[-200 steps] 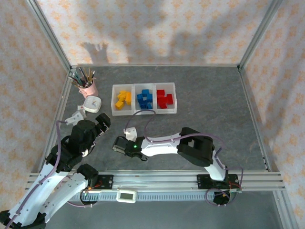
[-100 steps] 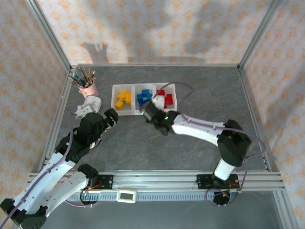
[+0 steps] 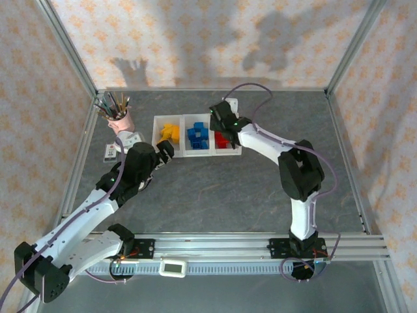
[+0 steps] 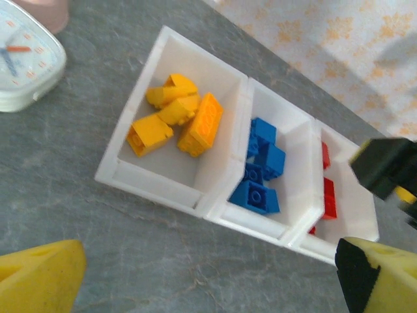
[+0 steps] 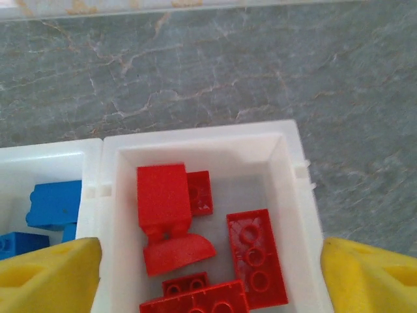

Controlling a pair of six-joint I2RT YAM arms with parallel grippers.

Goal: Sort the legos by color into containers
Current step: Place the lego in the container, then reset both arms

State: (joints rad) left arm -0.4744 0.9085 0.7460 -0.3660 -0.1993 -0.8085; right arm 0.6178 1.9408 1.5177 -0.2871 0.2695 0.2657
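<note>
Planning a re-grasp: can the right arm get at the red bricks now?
Probably yes. The right gripper hangs directly above the red bin with its jaws open, and the red bricks lie uncovered in the open-top bin. Only the bin walls might crowd the grasp.

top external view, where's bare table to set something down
Free: the grey stone-look table between the three joined translucent white bins and the arm bases, and the strip along its right edge. Crowded: the far-left corner, with the pink cup of pens and white square clock.
</note>
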